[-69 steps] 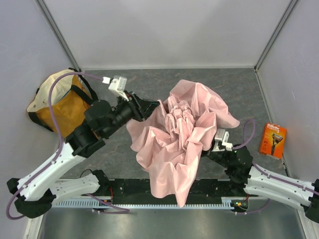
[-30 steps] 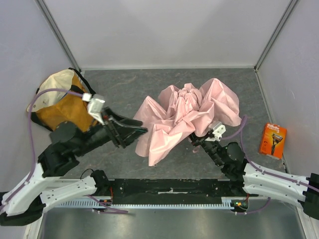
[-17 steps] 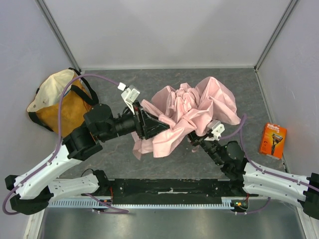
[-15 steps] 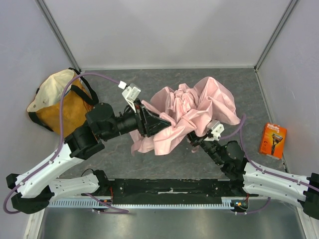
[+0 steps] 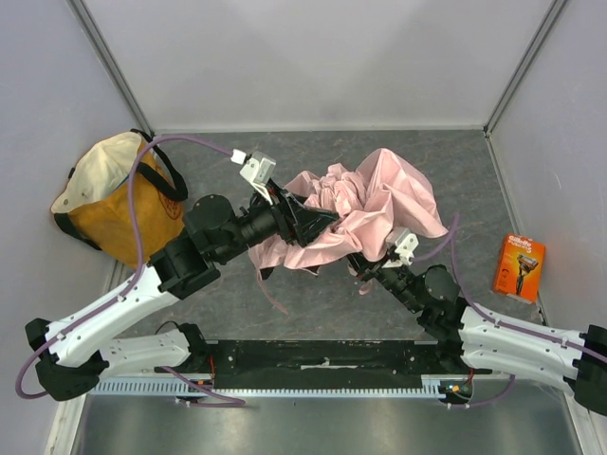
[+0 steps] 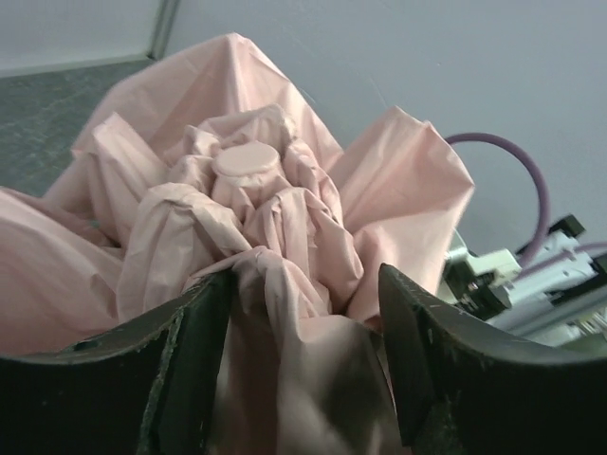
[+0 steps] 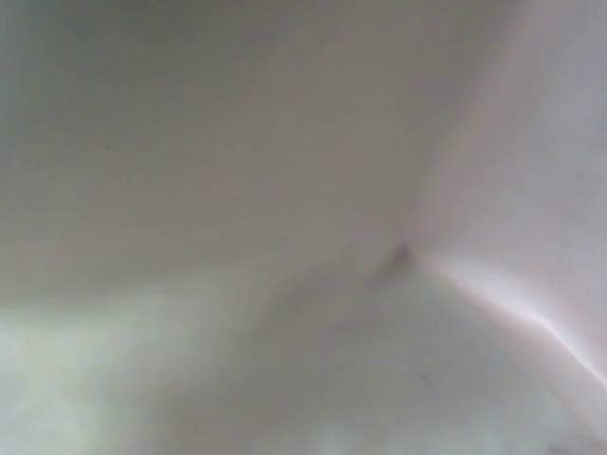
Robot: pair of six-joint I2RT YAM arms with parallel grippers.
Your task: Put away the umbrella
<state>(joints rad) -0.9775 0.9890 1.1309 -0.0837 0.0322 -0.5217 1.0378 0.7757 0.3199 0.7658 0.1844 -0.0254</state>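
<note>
The pale pink umbrella (image 5: pixel 384 194) is bunched up in the air above the middle of the table, canopy crumpled; its round top cap (image 6: pixel 245 161) faces the left wrist camera. Its thin pink strap (image 5: pixel 269 294) trails to the near left. My left gripper (image 5: pixel 322 226) is pushed into the canopy's left side, jaws apart with a fold of fabric between the fingers (image 6: pixel 190 360). My right gripper (image 5: pixel 365 263) reaches under the canopy's near edge, its fingertips hidden. Pink fabric (image 7: pixel 285 237) fills the whole right wrist view. The black handle end is hidden.
An orange-and-cream tote bag (image 5: pixel 109 194) stands at the far left against the wall. An orange razor box (image 5: pixel 518 267) lies at the right wall. The black mounting rail (image 5: pixel 322 358) runs along the near edge.
My left arm has swung in from the left and driven its open fingers into the canopy. The umbrella is still bunched up in about the same place. The right gripper edged left under it.
</note>
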